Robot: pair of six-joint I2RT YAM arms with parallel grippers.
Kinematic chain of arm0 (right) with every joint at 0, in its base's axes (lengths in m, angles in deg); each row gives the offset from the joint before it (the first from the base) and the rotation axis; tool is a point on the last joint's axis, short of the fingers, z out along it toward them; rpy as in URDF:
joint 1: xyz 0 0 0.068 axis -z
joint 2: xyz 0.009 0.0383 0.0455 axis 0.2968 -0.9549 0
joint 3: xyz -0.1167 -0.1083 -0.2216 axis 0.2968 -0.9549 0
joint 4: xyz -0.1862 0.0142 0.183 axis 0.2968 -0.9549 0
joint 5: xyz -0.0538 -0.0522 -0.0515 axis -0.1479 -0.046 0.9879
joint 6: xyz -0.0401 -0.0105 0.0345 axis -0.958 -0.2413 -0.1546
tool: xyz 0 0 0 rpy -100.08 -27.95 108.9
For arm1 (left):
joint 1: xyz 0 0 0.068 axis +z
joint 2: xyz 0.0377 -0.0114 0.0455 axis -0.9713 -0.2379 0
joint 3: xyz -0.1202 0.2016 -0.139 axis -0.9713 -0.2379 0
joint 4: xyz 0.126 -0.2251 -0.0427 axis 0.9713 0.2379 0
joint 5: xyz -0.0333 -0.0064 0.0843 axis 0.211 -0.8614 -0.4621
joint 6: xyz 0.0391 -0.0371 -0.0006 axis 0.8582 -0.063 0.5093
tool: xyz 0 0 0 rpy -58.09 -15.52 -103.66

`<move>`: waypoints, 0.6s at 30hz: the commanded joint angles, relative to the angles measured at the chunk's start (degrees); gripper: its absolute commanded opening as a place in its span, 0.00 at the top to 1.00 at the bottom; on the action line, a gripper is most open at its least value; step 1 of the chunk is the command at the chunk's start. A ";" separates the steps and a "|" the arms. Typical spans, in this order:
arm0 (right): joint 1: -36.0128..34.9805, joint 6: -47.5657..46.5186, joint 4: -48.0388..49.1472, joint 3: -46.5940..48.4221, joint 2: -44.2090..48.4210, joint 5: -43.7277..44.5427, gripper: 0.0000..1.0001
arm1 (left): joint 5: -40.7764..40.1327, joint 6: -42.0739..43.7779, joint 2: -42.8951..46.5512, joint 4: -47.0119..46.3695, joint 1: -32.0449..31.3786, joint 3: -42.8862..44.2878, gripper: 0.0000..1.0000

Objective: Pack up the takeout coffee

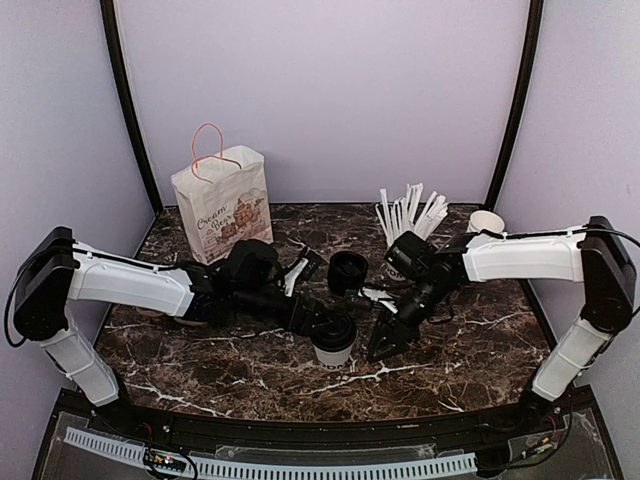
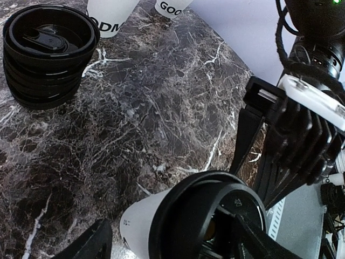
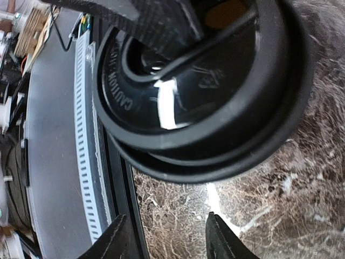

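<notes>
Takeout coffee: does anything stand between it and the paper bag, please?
Only the left arm lies across the line to the paper bag, the left gripper straddling the takeout coffee. The black lid stack stands aside.

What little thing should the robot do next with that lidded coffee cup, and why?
Probably close the left gripper on the takeout coffee. Its fingers stand open around the cup's lidded top, not yet gripping, while the right gripper is open beside the cup with nothing between its fingers. The paper bag stands on the left arm's side.
</notes>
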 commanded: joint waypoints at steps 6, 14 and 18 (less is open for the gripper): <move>2.19 -1.37 -1.68 5.28 -5.61 -10.54 0.52 | -0.24 3.22 -1.63 3.23 -0.58 0.43 0.23; 5.20 0.64 -2.47 7.03 -7.90 -17.36 0.47 | 0.01 2.99 -2.93 1.88 -0.77 -0.84 0.25; 5.37 3.26 -1.59 7.91 -8.04 -17.37 0.46 | 0.39 2.38 -3.43 0.71 -0.73 -1.37 0.26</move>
